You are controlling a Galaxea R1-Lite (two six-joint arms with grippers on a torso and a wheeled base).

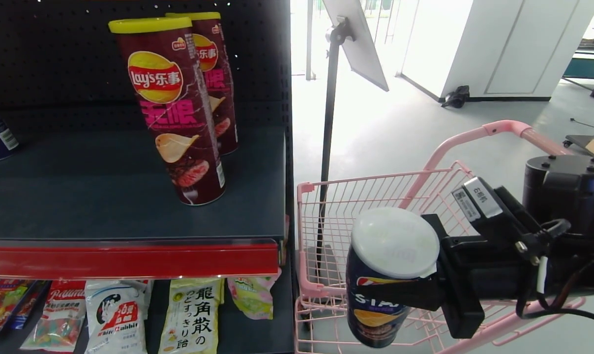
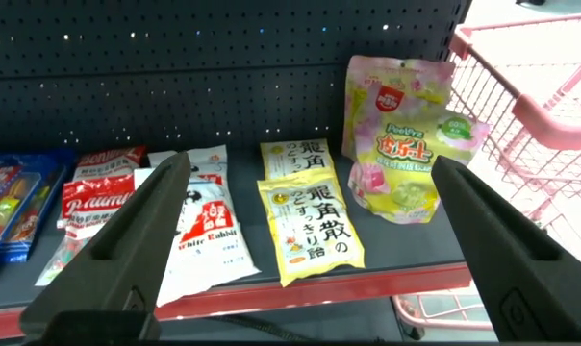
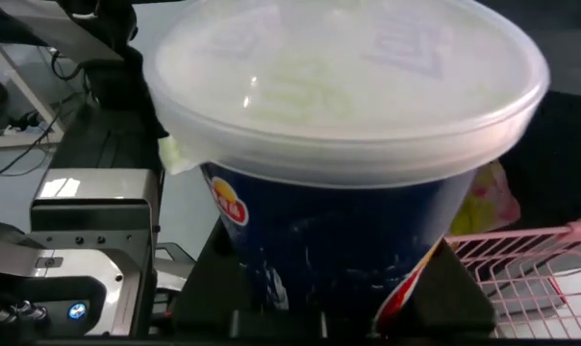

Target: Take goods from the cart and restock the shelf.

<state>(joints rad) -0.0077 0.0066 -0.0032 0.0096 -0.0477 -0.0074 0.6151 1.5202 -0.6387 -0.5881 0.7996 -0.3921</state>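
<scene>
Two maroon chip canisters (image 1: 179, 113) stand on the upper shelf (image 1: 80, 196); by my reading, a third can is next to go up.
Right end effector (image 1: 400, 293) pinches a white-lidded blue chip canister (image 1: 394, 243), upright above the pink cart (image 1: 375, 191) beside the shelf, not yet placed. Left end effector (image 2: 305, 245) is spread wide, holding nothing, facing snack bags (image 2: 310, 216) on the lower shelf (image 2: 416, 240).
</scene>
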